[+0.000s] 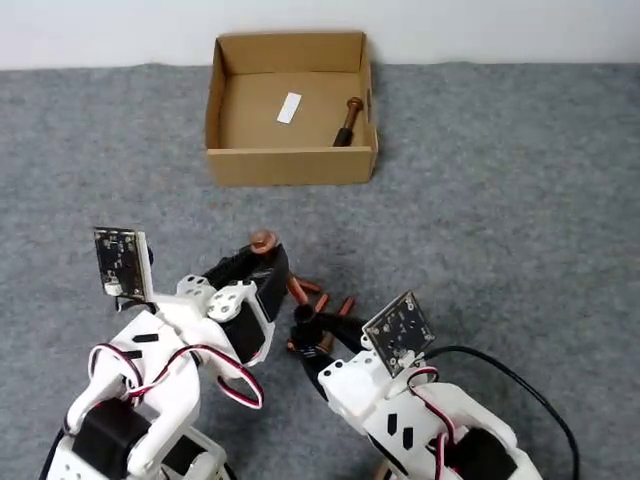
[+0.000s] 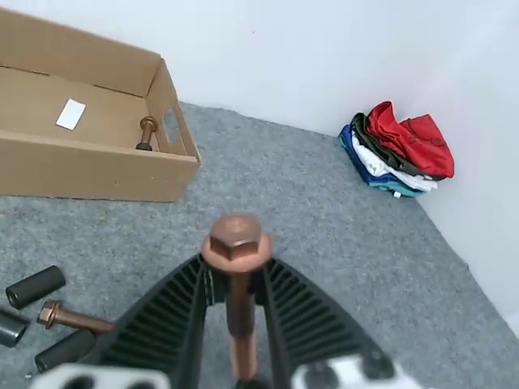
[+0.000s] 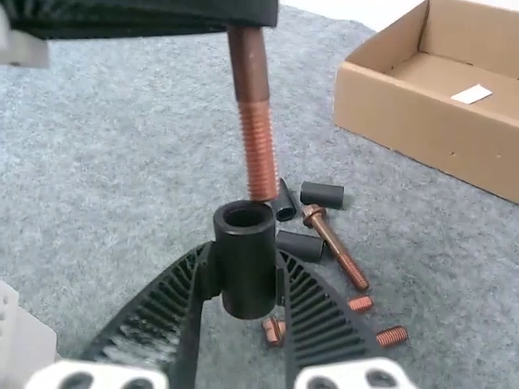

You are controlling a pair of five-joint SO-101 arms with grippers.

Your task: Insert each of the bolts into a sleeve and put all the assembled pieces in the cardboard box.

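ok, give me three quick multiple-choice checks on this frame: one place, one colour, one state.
1. Where is the finished piece? A) inside the cardboard box B) beside the box C) behind the box
2. What colour is the sleeve in the right tool? A) copper B) black C) white
3. The bolt in the left tool is: A) fully seated in the sleeve B) lying flat C) hanging over the sleeve, not yet in

Key: 1A, it lies inside by a side wall. 2B, its body is black. 3C, the threaded tip sits above the sleeve's open mouth.
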